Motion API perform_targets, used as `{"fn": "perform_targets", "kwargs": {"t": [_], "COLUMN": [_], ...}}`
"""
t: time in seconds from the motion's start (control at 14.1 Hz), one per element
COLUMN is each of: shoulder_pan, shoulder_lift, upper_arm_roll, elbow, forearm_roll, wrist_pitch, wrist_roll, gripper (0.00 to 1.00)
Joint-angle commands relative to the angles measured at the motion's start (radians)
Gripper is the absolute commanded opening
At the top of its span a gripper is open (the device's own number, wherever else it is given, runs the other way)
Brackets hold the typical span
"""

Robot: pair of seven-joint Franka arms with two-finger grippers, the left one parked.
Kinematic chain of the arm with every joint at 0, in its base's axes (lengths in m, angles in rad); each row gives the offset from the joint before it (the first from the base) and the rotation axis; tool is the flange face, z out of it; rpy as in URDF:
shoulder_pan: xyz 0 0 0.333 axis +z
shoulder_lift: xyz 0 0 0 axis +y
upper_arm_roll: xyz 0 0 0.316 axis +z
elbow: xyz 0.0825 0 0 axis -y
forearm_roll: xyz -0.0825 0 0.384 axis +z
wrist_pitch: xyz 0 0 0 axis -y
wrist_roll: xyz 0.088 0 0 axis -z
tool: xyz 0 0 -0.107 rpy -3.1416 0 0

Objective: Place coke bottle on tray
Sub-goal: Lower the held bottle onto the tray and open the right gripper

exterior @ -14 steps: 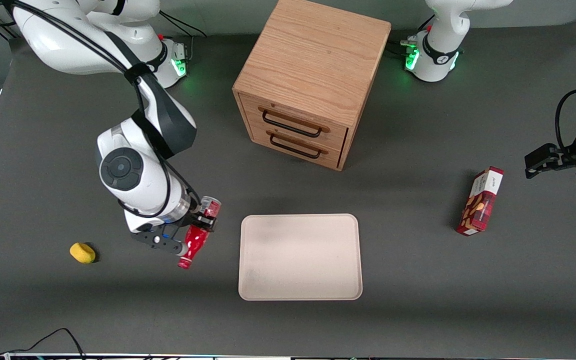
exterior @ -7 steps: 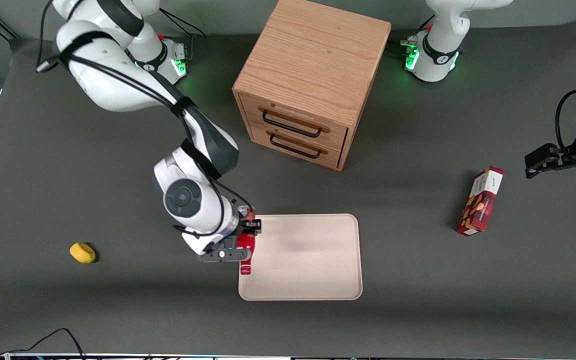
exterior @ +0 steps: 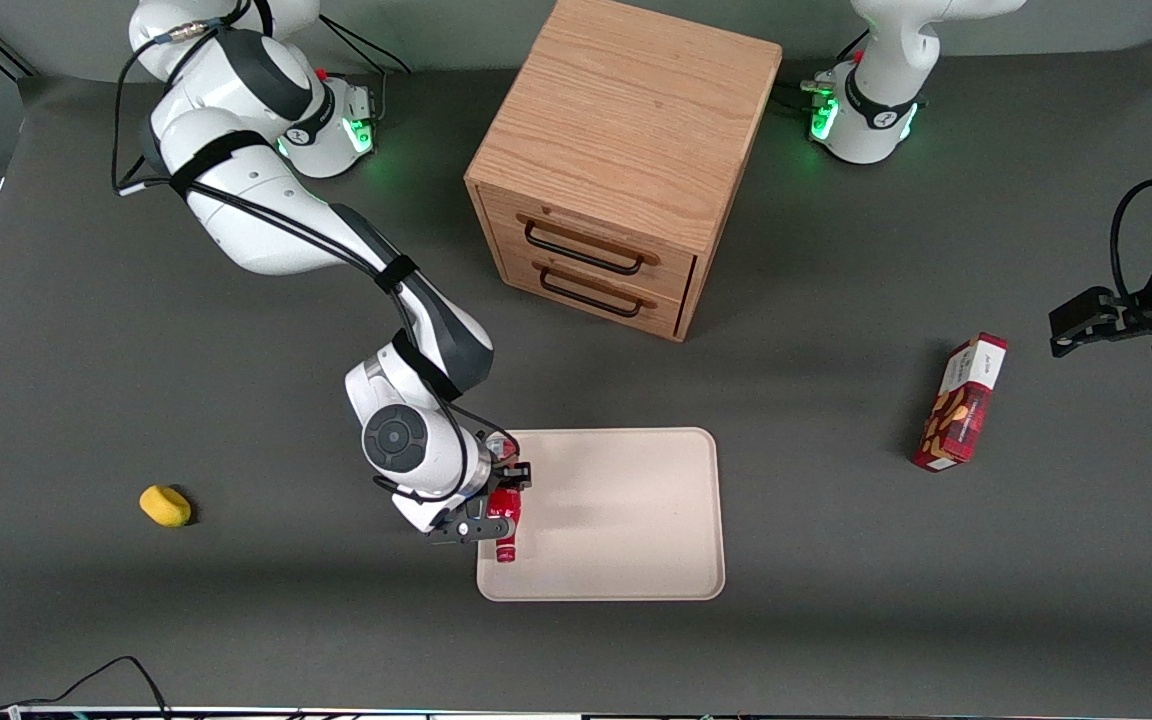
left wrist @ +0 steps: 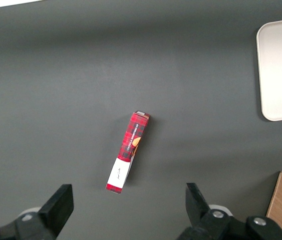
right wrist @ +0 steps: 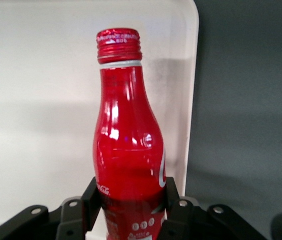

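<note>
1. Here, in the front view, the gripper (exterior: 496, 507) hangs over the tray (exterior: 626, 540) at its edge toward the working arm's end of the tabletop (exterior: 836, 620), clenched on the coke bottle (exterior: 506, 518), whose cap points toward the front camera. The wooden drawer cabinet (exterior: 616, 160) stands farther from the camera than the tray; the yellow object (exterior: 165, 505) lies well apart from the tray toward the working arm's end, the snack box (exterior: 959, 403) toward the parked arm's end.
2. In the left wrist view, the snack box (left wrist: 128, 159) lies flat on the tabletop, well apart from the tray (left wrist: 280, 70).
3. In the right wrist view, the gripper (right wrist: 131, 205) clamps the coke bottle (right wrist: 128, 150) around its lower body, with the tray (right wrist: 41, 100) beneath it near the rim.
</note>
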Motion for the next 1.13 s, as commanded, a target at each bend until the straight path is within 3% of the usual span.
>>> {"fn": "perform_targets", "kwargs": {"t": [0.0,0.21,0.42,0.5,0.57,0.64,1.06], "shoulder_pan": [0.022,0.032,0.037,0.037,0.037,0.037,0.037], "shoulder_lift": [0.013,0.030,0.036,0.036,0.036,0.036,0.033], "upper_arm_roll": [-0.032,-0.046,-0.047,-0.047,-0.047,-0.047,-0.053], "elbow": [0.045,0.040,0.038,0.038,0.035,0.029,0.026], "forearm_roll": [-0.008,-0.008,-0.006,-0.006,-0.005,-0.006,-0.008], "wrist_pitch": [-0.004,0.007,0.030,0.030,0.030,0.031,0.031], "wrist_roll": [-0.014,-0.002,0.001,0.003,0.010,0.020,0.017], "gripper": [0.01,0.09,0.09,0.14,0.41,0.99,1.00]}}
